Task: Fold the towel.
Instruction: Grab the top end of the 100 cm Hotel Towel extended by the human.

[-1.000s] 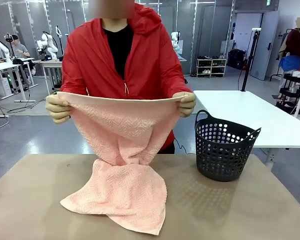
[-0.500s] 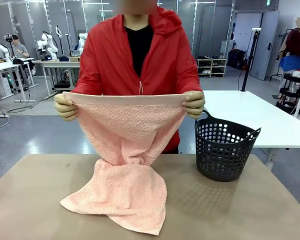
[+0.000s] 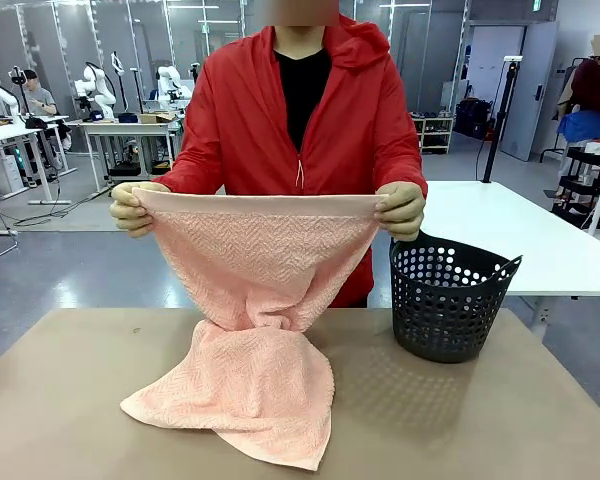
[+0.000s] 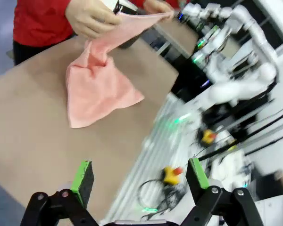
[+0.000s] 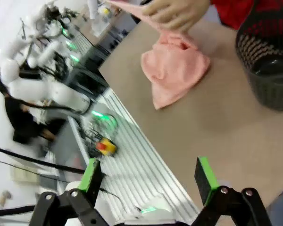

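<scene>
**Front and wrist views, read left to right.** A person stands across the table [image 3: 70, 400] and holds the towel [image 3: 255, 330] up by its smooth band, stretched level between two hands. The far hand [image 3: 132, 208] grips the corner farthest from the basket [image 3: 448, 300]. The near hand [image 3: 400, 208] grips the other corner, just above the basket's rim on its left side. Below the band the towel narrows to a waist, and its lower part lies rumpled and skewed on the table, beside the basket but not touching it.

The left gripper [image 4: 139, 175] and the right gripper [image 5: 148, 175] are both raised high, on opposite sides of the table, well apart from the towel. Each has its fingers spread and nothing between them.

**Hazards.**
- The lower part lies askew, so a fold laid down now would probably leave the corners mismatched.
- The corner in the near hand could snag the basket's rim or handle as it comes down.
- An arm reaching in could meet the person's hands.
</scene>
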You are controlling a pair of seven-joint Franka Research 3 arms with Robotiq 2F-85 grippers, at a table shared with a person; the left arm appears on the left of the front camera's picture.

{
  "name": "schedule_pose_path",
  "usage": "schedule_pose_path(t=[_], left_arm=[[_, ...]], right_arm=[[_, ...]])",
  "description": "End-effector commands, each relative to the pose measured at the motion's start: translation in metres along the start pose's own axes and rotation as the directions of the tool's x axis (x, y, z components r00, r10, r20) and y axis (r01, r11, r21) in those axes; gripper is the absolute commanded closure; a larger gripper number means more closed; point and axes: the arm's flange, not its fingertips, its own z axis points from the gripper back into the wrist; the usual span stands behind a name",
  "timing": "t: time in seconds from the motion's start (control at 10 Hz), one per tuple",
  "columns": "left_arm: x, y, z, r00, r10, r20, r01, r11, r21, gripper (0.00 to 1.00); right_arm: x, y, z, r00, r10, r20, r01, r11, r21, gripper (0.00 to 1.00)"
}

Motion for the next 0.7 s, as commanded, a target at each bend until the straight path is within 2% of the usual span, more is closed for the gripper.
schedule_pose_path(t=[0.0,0.1,0.2,0.3,0.5,0.6], left_arm=[[0.04,-0.036,-0.028,0.949,-0.241,-0.202,0.29,0.92,0.264,0.0],[0.063,-0.059,-0.044,0.882,-0.345,-0.32,0.445,0.834,0.327,0.0],[0.085,-0.083,-0.063,0.79,-0.427,-0.44,0.587,0.734,0.34,0.0],[0.102,-0.098,-0.082,0.699,-0.466,-0.542,0.683,0.661,0.311,0.0],[0.126,-0.123,-0.118,0.539,-0.54,-0.647,0.814,0.531,0.235,0.0],[0.131,-0.134,-0.135,0.473,-0.58,-0.664,0.846,0.508,0.159,0.0]], right_arm=[[0.034,0.03,-0.008,0.969,0.214,-0.125,-0.234,0.955,-0.181,0.0],[0.054,0.053,-0.015,0.938,0.292,-0.188,-0.33,0.918,-0.22,0.0],[0.075,0.079,-0.026,0.893,0.369,-0.259,-0.429,0.872,-0.235,0.0],[0.093,0.101,-0.041,0.845,0.423,-0.328,-0.507,0.829,-0.237,0.0],[0.121,0.138,-0.075,0.723,0.487,-0.49,-0.652,0.715,-0.251,0.0],[0.131,0.157,-0.094,0.651,0.522,-0.551,-0.715,0.665,-0.214,0.0]])
